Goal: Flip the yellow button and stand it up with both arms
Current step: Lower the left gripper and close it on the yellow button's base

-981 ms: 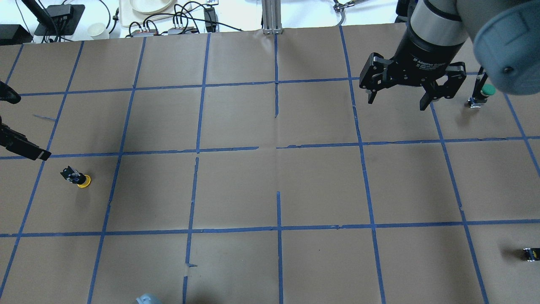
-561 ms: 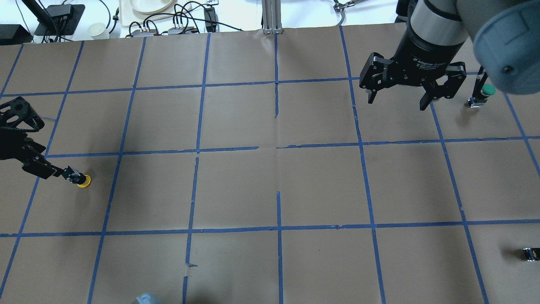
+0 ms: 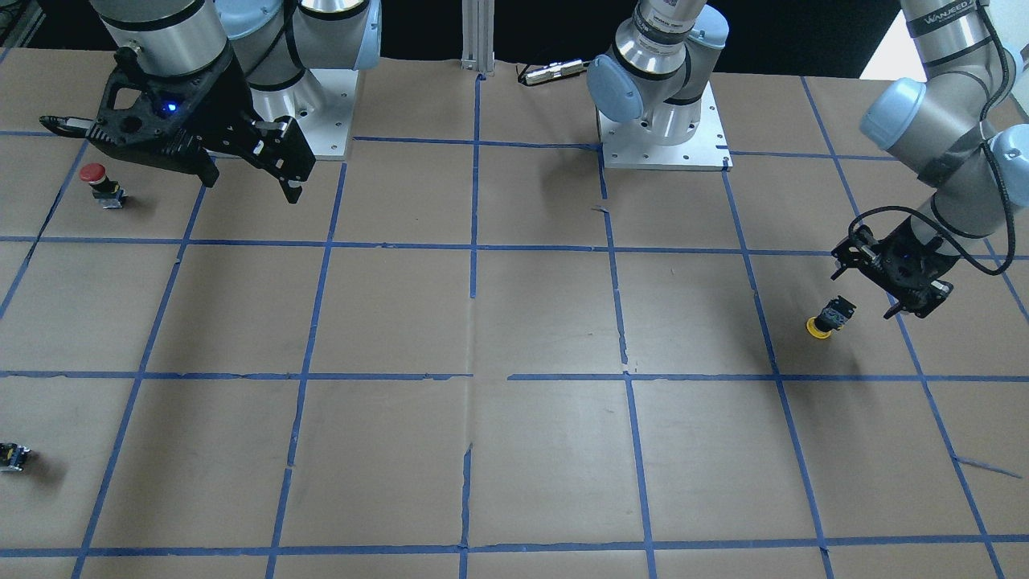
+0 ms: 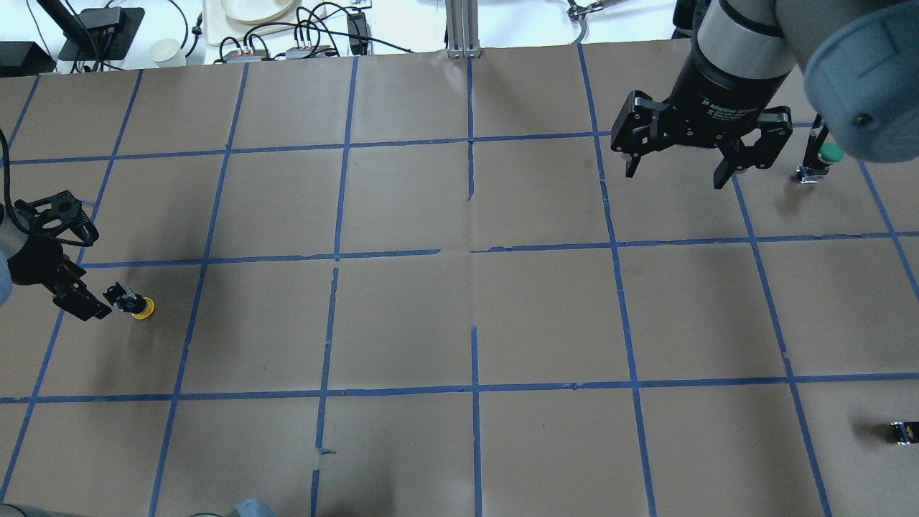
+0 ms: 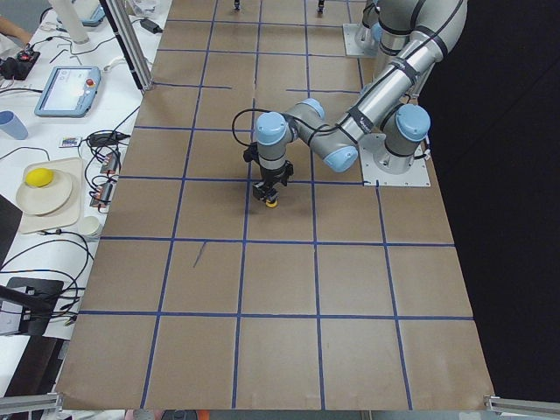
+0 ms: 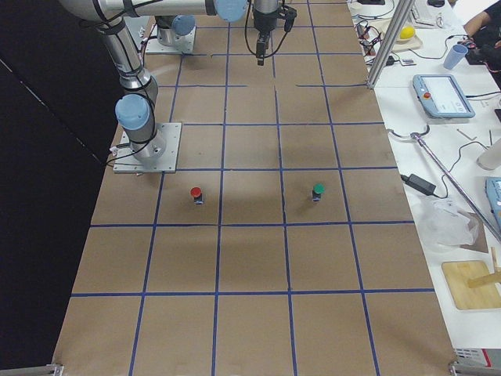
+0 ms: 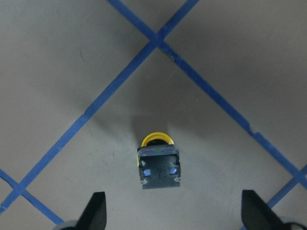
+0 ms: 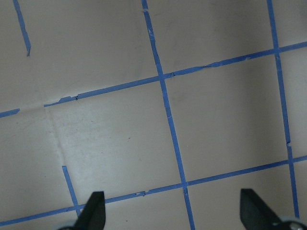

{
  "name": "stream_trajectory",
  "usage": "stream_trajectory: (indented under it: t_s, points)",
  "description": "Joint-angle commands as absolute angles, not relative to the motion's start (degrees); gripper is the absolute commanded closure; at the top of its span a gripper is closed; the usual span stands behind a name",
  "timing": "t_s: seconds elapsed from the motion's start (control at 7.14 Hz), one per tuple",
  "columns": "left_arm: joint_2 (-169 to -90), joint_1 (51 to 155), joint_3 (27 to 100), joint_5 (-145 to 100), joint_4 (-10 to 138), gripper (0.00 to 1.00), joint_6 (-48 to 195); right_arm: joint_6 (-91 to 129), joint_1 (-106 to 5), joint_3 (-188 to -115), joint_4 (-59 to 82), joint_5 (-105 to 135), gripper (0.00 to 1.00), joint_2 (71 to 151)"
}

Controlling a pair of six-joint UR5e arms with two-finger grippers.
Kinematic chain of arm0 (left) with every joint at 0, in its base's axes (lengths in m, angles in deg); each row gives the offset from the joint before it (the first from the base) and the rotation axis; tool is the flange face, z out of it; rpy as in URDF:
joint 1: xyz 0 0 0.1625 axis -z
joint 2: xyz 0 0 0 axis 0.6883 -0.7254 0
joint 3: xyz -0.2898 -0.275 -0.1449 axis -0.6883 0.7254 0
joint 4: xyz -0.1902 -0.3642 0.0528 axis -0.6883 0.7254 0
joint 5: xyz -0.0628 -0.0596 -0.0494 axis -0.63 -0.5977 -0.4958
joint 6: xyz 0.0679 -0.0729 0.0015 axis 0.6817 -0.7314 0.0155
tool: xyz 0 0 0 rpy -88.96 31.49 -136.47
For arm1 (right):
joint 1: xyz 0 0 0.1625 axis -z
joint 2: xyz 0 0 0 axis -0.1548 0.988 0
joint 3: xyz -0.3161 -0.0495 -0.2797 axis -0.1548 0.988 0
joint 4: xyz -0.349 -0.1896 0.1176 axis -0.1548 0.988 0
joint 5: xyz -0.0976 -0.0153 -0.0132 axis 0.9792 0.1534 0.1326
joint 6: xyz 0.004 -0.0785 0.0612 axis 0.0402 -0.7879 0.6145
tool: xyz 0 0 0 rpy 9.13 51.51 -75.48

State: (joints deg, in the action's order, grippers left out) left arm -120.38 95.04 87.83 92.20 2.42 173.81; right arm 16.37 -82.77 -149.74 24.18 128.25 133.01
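The yellow button (image 4: 138, 306) lies on its side at the table's left, yellow cap away from the robot's left edge, contact block toward the gripper. It also shows in the front view (image 3: 828, 315) and the left wrist view (image 7: 159, 162). My left gripper (image 4: 90, 269) hovers just above and beside it, jaws wide open and empty. In the left wrist view (image 7: 177, 218) the button sits between and just ahead of the fingertips (image 7: 97, 212). My right gripper (image 4: 675, 176) hangs open and empty high over the far right; its wrist view (image 8: 175, 218) shows only paper.
A green-capped button (image 4: 827, 155) stands at the far right, near the right gripper. A red-capped button stands at the near right edge. Brown paper with a blue tape grid (image 4: 474, 251) covers the table.
My left gripper has come in from the left edge and lowered to the yellow button, jaws still open. The button and the right arm have not moved.
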Motion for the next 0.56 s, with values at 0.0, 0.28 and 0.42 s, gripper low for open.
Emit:
stream_trajectory:
  t_s: [0.0,0.28,0.42]
  points:
    - [-120.8,95.3,89.4,92.1,1.5,0.03,173.8,16.4,-82.8,-149.7,24.2,128.3,0.00,133.0]
    - [-120.7,95.3,90.8,89.9,1.5,0.07,173.5,16.3,-82.7,-149.7,24.3,128.3,0.00,133.0]
    - [-120.7,95.3,90.8,89.9,0.3,0.09,173.6,16.3,-82.7,-149.7,24.4,128.3,0.00,133.0]
